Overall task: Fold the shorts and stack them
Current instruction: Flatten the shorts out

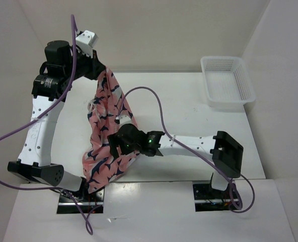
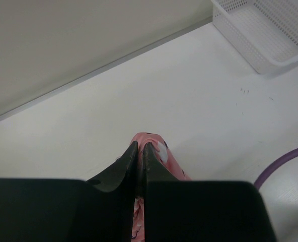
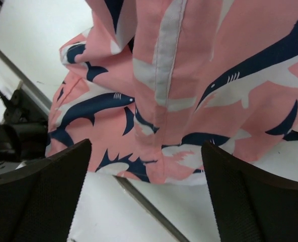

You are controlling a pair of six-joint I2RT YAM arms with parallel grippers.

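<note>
One pair of shorts (image 1: 107,132), salmon-pink with navy-and-white sharks, hangs in a long drape from the left tool (image 1: 100,69), which is raised over the far left of the tabletop (image 1: 189,108). That tool is pinched narrow on a small fold of the pink cloth, which pokes out just past its two dark fingertips in the left wrist view. The cloth runs down toward the near edge beside the left arm's base; whether its lower end touches the tabletop I cannot tell. The right tool (image 1: 120,142) sits against the middle of the hanging shorts with its two fingers spread wide, the shark print filling the gap between them and neither pad closed on it. One white mesh basket (image 1: 227,80) stands at the far right corner, well apart from the shorts. Two purple cables (image 1: 159,113) loop along the two arms.
</note>
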